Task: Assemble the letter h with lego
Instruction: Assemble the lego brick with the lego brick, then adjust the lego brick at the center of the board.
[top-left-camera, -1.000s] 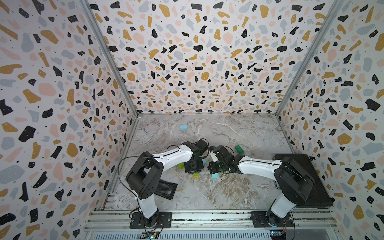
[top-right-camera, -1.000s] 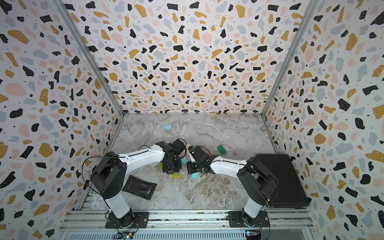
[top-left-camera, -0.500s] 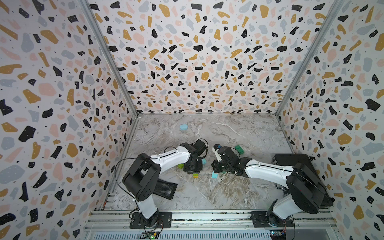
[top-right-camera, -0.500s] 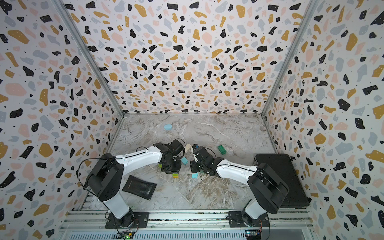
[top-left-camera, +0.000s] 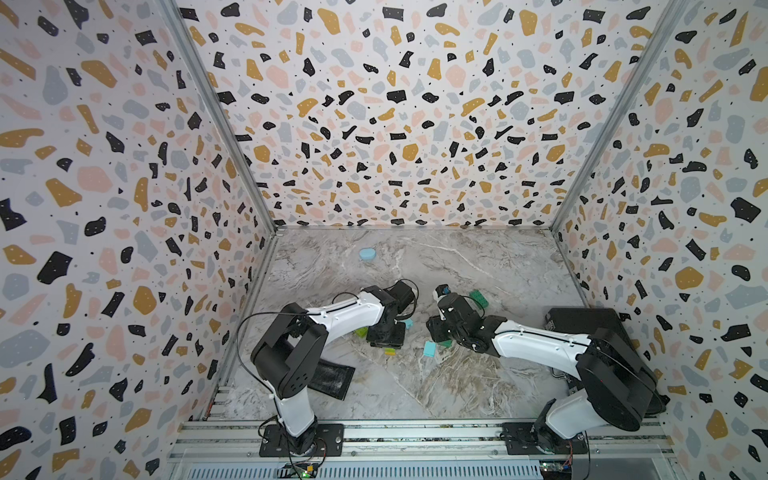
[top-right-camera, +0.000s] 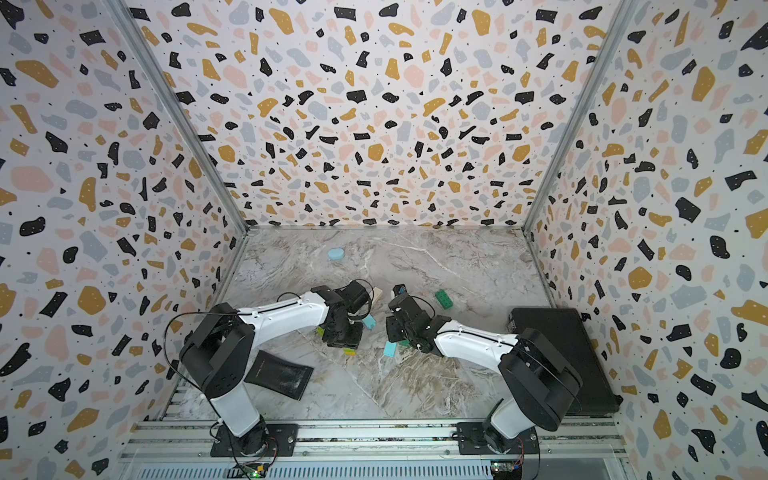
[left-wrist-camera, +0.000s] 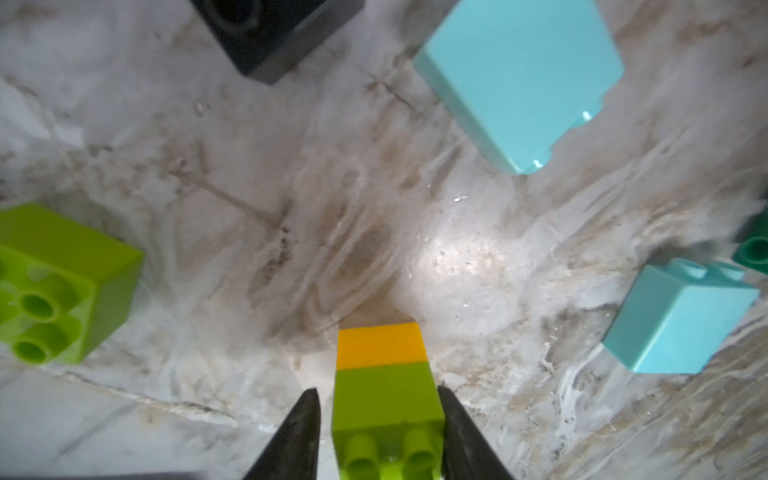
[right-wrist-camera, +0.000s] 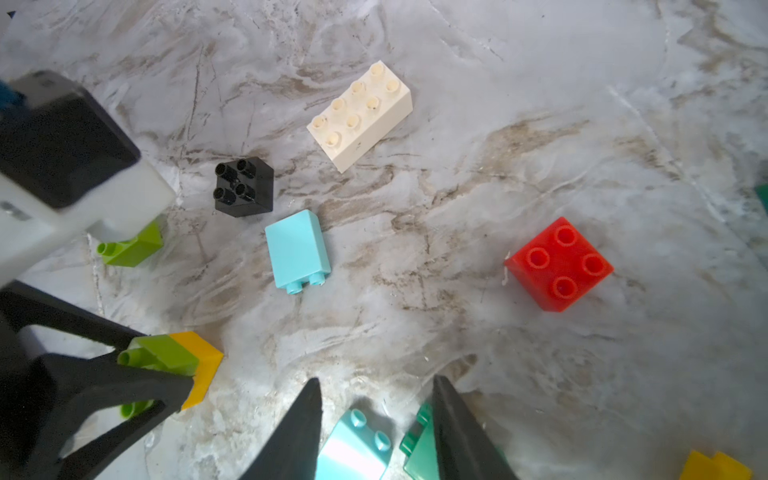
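Two lego bricks, the lime-and-yellow stack (left-wrist-camera: 384, 399), lie loose inside my left claw (left-wrist-camera: 378, 390), its jaws parted, probably the h's start. Beside that stack my right claw (right-wrist-camera: 376, 380), half open and empty, hovers near a light blue brick (right-wrist-camera: 353, 451).

A broad stretch of bare grey marbled counter (right-wrist-camera: 457, 187) is lying open between the light-blue rectangular plastic brick (right-wrist-camera: 297, 249) and the red square four-stud plastic brick (right-wrist-camera: 559, 264), offering a clear way through. Beside the light-blue brick, a black square studded plastic brick (right-wrist-camera: 245, 187) is crowding one side, with a long white eight-stud plastic brick (right-wrist-camera: 359, 114) sitting a little beyond it. Near the light-blue brick, away from the red one, the left gripper (right-wrist-camera: 166, 359) is blocking the approach, its black fingers (right-wrist-camera: 104, 386) standing spread around a lime-and-yellow plastic brick stack (right-wrist-camera: 203, 357).
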